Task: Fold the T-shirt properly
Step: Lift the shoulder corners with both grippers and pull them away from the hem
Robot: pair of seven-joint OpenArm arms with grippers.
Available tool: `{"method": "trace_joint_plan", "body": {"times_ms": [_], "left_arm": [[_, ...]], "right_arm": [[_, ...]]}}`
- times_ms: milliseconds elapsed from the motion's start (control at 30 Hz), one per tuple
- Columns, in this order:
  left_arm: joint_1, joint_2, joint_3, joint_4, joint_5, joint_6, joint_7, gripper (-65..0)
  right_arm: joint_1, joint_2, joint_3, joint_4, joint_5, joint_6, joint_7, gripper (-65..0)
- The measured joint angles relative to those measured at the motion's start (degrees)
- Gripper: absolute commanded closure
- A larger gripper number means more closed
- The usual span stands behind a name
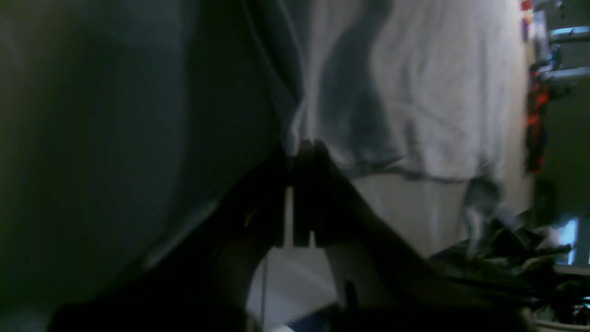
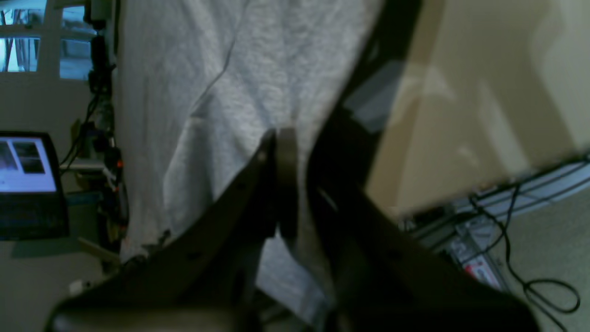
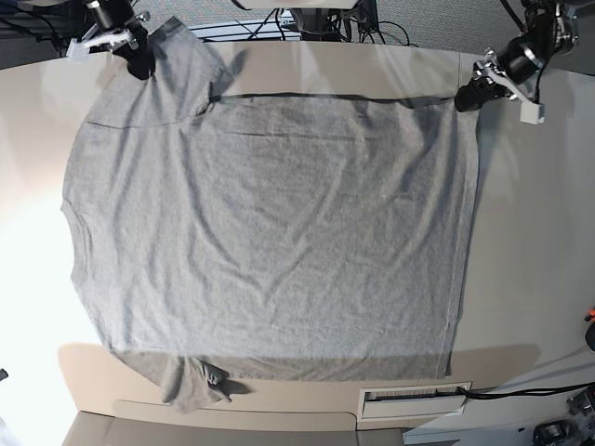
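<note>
1. The T-shirt (image 3: 270,223) is lying spread across the table (image 3: 530,260), filling most of the base view, with one sleeve bunching at about 7 o'clock near the table's lower edge.
2. The left gripper (image 3: 465,97) is sitting at about 2 o'clock in the base view, its jaws pressing together on the T-shirt's corner there.
3. The right gripper (image 3: 139,65) is sitting at about 10 o'clock, jaws likewise pinching the T-shirt at its upper corner.
4. In the right wrist view, grey fabric is running between the closed fingers (image 2: 286,152).
</note>
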Motion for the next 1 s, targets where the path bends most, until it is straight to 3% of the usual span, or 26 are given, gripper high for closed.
{"method": "trace_joint_plan", "body": {"times_ms": [367, 467, 533, 667, 1000], "left_arm": [[4.98, 0.35, -4.61, 3.3, -0.15, -0.17, 0.63, 0.0], [5.4, 0.35, -4.61, 3.61, -0.2, -0.24, 1.31, 0.0], [5.42, 0.33, -4.66, 3.89, -1.86, -2.56, 2.49, 0.0], [6.69, 0.35, -4.7, 4.15, -2.8, -2.54, 3.28, 0.0], [11.02, 0.35, -4.7, 4.46, -4.28, -2.51, 4.17, 0.0]], "right_arm": [[-3.74, 0.0, 0.0, 7.89, 0.52, 0.83, -1.22, 0.0], [-4.7, 0.0, 0.33, 11.8, -2.29, 0.85, -1.44, 0.0], [-5.46, 0.0, 1.44, 13.73, -2.47, 0.9, -1.46, 0.0], [-7.85, 0.02, 4.85, 15.23, -2.62, 0.9, -1.53, 0.0], [-13.07, 3.19, 7.28, 15.41, -2.47, 0.92, -1.88, 0.0]]}}
